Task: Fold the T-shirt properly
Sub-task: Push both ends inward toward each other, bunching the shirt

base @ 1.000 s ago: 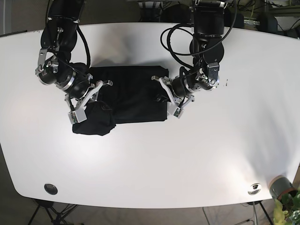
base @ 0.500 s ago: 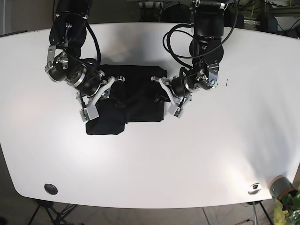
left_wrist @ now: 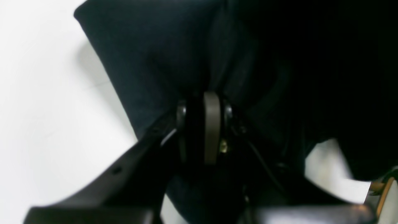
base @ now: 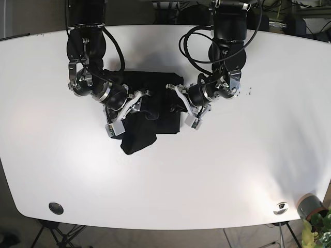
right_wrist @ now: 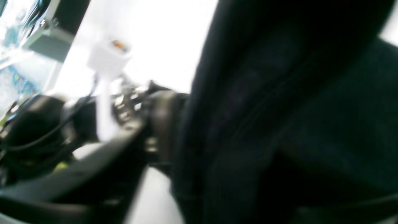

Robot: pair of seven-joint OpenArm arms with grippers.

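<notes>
The black T-shirt [base: 160, 101] lies bunched at the middle of the white table [base: 232, 170]. My right gripper [base: 129, 110], on the base view's left, is opening to let go of the shirt's left part over the shirt's middle; a flap [base: 135, 140] hangs toward the front. The right wrist view is blurred and mostly filled by the fabric [right_wrist: 279, 109]. My left gripper [base: 183, 106] is shut on the shirt's right edge. The left wrist view shows it [left_wrist: 213, 99] pinching a fabric [left_wrist: 149, 56] fold just above the table.
The two grippers are close, about a hand's width apart over the shirt. My left arm [right_wrist: 118, 102] shows in the right wrist view. A black disc [base: 56, 208] and a silver fitting [base: 281, 207] sit near the front edge. A plant pot [base: 310, 206] stands at the front right corner.
My right gripper has moved toward the left gripper, dragging the shirt's left part over the middle. The shirt looks narrower. My left gripper has stayed put.
</notes>
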